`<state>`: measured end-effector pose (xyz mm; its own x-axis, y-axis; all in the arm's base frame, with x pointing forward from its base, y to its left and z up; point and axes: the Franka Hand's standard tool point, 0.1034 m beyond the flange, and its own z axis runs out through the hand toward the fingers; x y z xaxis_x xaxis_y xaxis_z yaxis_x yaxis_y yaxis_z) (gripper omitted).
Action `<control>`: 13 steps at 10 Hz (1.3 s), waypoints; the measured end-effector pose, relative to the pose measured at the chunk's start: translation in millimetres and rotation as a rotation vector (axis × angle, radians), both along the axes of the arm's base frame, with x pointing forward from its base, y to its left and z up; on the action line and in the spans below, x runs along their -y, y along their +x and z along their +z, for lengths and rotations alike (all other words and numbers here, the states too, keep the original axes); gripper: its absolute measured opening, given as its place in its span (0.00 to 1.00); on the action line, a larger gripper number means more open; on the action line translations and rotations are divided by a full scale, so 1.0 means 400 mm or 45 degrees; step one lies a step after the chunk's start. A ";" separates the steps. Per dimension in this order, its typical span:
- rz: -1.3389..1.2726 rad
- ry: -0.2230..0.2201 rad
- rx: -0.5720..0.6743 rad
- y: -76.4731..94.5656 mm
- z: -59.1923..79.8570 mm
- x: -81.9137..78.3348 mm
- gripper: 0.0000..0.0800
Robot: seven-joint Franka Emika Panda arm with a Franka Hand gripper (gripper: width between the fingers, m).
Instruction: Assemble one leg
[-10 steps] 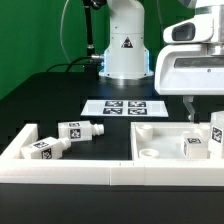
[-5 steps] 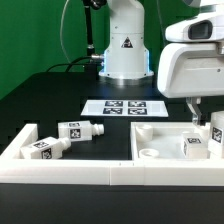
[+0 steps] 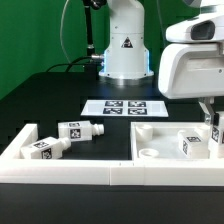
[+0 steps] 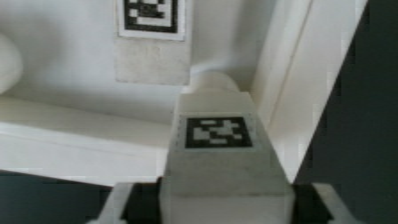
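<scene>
The end effector [image 3: 216,128] has stayed in place, closing its jaws on the leg [image 4: 217,140]. The wrist view shows it pinching that blocky, tagged white peg, over the rimmed white panel [image 3: 160,150]. Two more legs [image 3: 62,138] lie on the table [image 3: 50,95].

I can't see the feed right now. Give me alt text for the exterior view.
The gripper hangs at the exterior view's right edge over a wide white panel, holding a tagged leg, while another leg lies on the panel. Two more legs lie at the left, and the marker board lies in front of the robot base.
</scene>
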<state>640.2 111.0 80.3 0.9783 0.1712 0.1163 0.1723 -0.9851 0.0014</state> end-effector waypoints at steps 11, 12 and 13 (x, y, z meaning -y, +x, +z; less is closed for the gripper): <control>-1.310 0.159 -0.027 0.003 -0.005 0.006 0.36; -1.450 0.188 -0.045 0.001 -0.005 0.008 0.36; -1.501 0.194 -0.052 0.000 -0.005 0.006 0.36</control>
<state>640.2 108.5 78.1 0.5264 -0.8500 0.0226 -0.8432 -0.5253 -0.1142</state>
